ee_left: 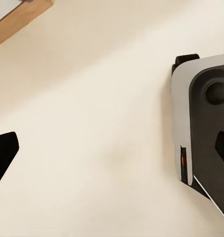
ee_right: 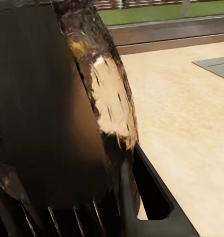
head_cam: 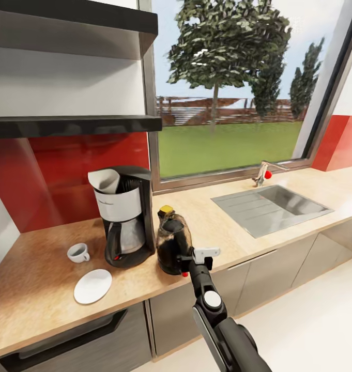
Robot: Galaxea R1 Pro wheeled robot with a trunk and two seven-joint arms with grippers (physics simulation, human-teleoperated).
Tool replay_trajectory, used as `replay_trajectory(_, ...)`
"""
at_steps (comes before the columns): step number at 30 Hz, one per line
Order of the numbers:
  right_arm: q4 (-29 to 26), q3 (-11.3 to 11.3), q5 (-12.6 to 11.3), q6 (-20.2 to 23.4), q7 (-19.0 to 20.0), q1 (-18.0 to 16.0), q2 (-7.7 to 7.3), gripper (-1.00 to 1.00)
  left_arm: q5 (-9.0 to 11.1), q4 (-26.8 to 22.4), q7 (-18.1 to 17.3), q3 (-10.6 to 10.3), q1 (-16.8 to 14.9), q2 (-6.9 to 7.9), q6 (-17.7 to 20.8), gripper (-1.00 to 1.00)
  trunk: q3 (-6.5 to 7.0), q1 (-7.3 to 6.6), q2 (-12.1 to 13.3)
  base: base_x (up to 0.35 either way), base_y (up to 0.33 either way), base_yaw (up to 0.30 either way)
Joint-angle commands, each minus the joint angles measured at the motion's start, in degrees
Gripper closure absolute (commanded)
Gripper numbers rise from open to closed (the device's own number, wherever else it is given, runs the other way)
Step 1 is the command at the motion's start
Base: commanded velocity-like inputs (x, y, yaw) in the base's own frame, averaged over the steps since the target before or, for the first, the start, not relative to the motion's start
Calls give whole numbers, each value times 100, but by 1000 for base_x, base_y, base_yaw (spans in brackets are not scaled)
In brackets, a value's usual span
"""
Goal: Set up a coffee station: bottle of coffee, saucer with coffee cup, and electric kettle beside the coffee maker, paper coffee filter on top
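Observation:
The coffee maker (head_cam: 123, 219) stands on the kitchen countertop (head_cam: 36, 289) with the white paper coffee filter (head_cam: 106, 181) in its top. Just to its right the dark electric kettle (head_cam: 170, 245) rests on the worktop. My right gripper (head_cam: 189, 257) is shut on the kettle's handle side, and the kettle body (ee_right: 53, 113) looms close in the right wrist view. Behind the kettle the bottle of coffee (head_cam: 166, 211) shows its yellow cap. The coffee cup (head_cam: 78, 252) sits beside the saucer (head_cam: 93, 285), not on it. My left gripper (ee_left: 112, 150) is open over pale floor.
A steel sink (head_cam: 271, 206) with a faucet (head_cam: 263, 173) lies to the right under the window. The black kitchen shelf (head_cam: 72, 125) hangs above the coffee maker, with a second shelf higher up. My own base (ee_left: 205, 123) is in the left wrist view.

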Motion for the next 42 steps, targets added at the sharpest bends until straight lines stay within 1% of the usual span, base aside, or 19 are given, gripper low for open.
replay_trajectory(1,22,3,-43,27,-33,-5,0,100,-53,-4,-30,48,-7,0,-24,-100,-11,6,-11,114,0,148)
replay_trajectory(13,66,-1,-45,26,-33,-5,0,100,-53,-4,-30,40,-6,5,-24,-100,-6,6,-11,69,0,35)
replay_trajectory(31,48,-1,-45,26,-42,-5,0,100,-59,-4,-30,48,-8,5,-24,-100,-6,6,-11,3,0,0)
replay_trajectory(32,48,-1,-45,26,-42,-5,0,-100,-57,-4,-30,48,-6,5,-24,-100,-6,6,-11,0,0,0)
replay_trajectory(42,39,1,-45,26,-42,-5,0,-100,-55,-4,-29,39,-3,5,-24,-100,-6,6,-11,0,0,0)
